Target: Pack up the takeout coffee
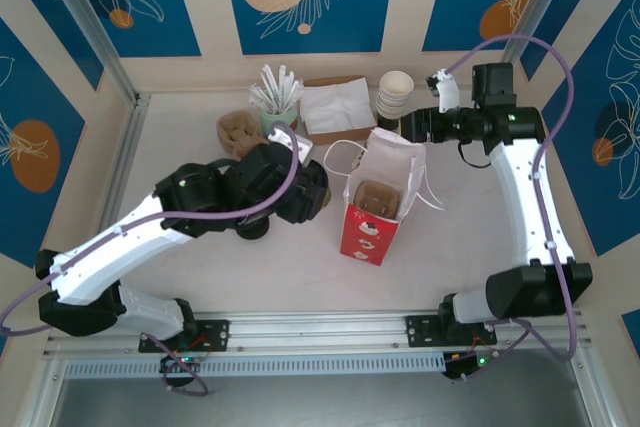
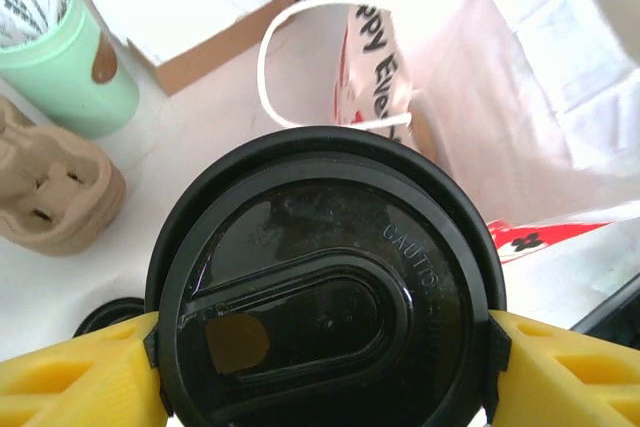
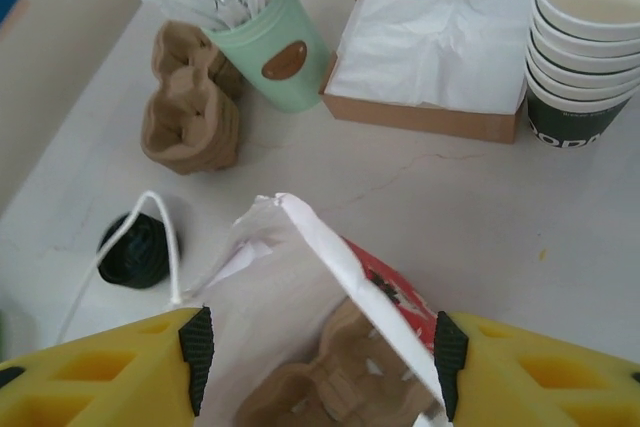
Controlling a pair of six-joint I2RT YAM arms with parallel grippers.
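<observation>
While the left gripper (image 2: 325, 347) is pressed onto the coffee (image 2: 325, 287), we see its yellow fingers (image 2: 80, 377) touching opposite sides of the black lid. The cup hangs well above the table (image 1: 470, 237). The coffee is just left of the bag (image 2: 500, 97), outside it, with the bag's white handle (image 2: 300, 57) looping right beyond the lid. From above, we find the left gripper (image 1: 305, 190) close to the red bag (image 1: 365, 237), which stands upright with its mouth open and a brown carrier (image 1: 378, 197) inside.

The right gripper (image 3: 322, 362) hangs over the bag's mouth with its jaws spread wide. The bag's white rim (image 3: 340, 257) runs between them toward the right pad, and we cannot tell whether it touches that pad. Below it, we see the carrier (image 3: 320, 387) in the bag.

Behind the bag, we note a mint cup (image 1: 278, 112) of wrapped sticks, a napkin box (image 1: 335, 107) and a stack of cups (image 1: 393, 95). A spare carrier (image 1: 237, 134) lies left of the mint cup. A loose lid (image 3: 135, 247) rests flat on the table near the bag's handle.
</observation>
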